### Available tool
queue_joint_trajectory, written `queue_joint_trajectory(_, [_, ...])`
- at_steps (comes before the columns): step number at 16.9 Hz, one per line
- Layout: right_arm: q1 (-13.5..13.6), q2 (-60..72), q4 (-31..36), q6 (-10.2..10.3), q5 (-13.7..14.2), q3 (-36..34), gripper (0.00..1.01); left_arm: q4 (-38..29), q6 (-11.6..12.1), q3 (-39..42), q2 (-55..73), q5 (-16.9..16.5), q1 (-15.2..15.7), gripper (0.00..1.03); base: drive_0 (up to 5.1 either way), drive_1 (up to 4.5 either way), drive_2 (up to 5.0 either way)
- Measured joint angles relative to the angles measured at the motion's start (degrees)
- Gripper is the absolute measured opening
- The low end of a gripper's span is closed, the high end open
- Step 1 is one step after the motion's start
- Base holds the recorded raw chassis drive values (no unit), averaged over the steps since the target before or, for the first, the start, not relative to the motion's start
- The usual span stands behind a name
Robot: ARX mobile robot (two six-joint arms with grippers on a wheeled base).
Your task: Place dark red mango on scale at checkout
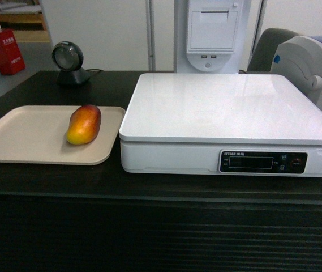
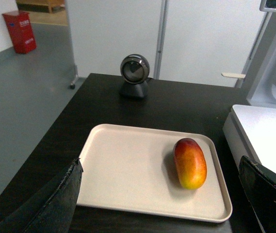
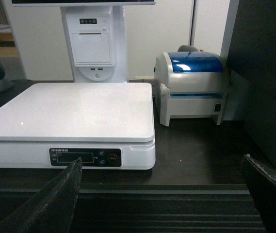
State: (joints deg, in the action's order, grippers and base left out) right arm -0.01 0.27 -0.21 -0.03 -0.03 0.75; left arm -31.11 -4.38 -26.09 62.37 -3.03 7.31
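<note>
still untouched, the dark red mango (image 1: 84,124) lies on its side on a beige tray (image 1: 19,136), just left of the scale (image 1: 228,113), on the dark worktop (image 1: 149,184) of the checkout. seen from the left wrist, the left gripper (image 2: 159,204) hangs over the near edge of the tray with its jaws spread wide and nothing between them, the mango ahead and a little toward the scale. the right gripper (image 3: 162,199) faces the scale's display panel, its jaws likewise spread and empty. a round barcode scanner (image 1: 68,62) stands behind the tray and a label printer (image 3: 193,87) sits just right of the scale. judged from this, the reach comes first: the left arm should close across the mango's narrow width, lift it over the tray's rim, then set it near the middle of the glossy platter so it cannot roll off.
</note>
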Motion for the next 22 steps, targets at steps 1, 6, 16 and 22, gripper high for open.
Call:
queue_joint_trajectory(1, [0.00, 0.00, 0.00, 0.00, 0.00, 0.00, 0.98, -0.20, 0.33, -4.66, 6.97, -1.38, -0.68, 0.98, 0.0, 0.00, 0.0])
queue_joint_trajectory(6, [0.00, 0.00, 0.00, 0.00, 0.00, 0.00, 0.98, 8.09, 1.40, -26.99, 34.69, -3.54, -5.03, 0.98, 0.0, 0.00, 0.0])
queue_joint_trajectory(16, [0.00, 0.00, 0.00, 0.00, 0.00, 0.00, 0.98, 24.61, 1.79, -55.34, 61.07, 0.02, -9.97, 0.98, 0.0, 0.00, 0.0])
queue_joint_trajectory(22, [0.00, 0.00, 0.00, 0.00, 0.00, 0.00, 0.98, 38.42, -1.20, -70.07, 73.81, 1.36, -9.90, 0.98, 0.0, 0.00, 0.0])
